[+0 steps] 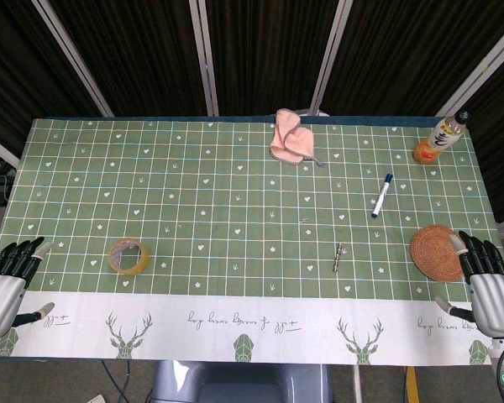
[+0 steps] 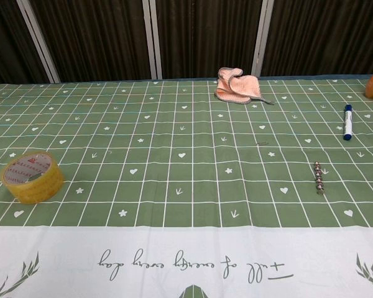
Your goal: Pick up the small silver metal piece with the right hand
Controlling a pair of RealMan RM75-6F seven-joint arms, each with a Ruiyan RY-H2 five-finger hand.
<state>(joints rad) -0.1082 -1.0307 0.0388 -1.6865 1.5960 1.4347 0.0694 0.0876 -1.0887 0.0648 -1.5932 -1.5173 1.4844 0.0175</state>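
Silver metal piece [image 1: 338,257] lies untouched on the green cloth [image 1: 218,201], between a tape roll [image 1: 128,256] and a coaster [image 1: 437,252]. Right hand [image 1: 490,290] hovers empty, fingers apart, at the table's edge; the reach has not begun. Next, it must travel inward and pinch finely.

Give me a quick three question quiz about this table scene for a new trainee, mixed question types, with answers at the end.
1. True or false: the right robot hand already holds the small silver metal piece.
2. Which lies nearest the right robot hand? A) tape roll B) woven coaster C) pink cloth
3. Fill in: the blue-capped marker lies between the metal piece and the ____ at the far right corner.

Key: 1 false; 2 B; 3 bottle.
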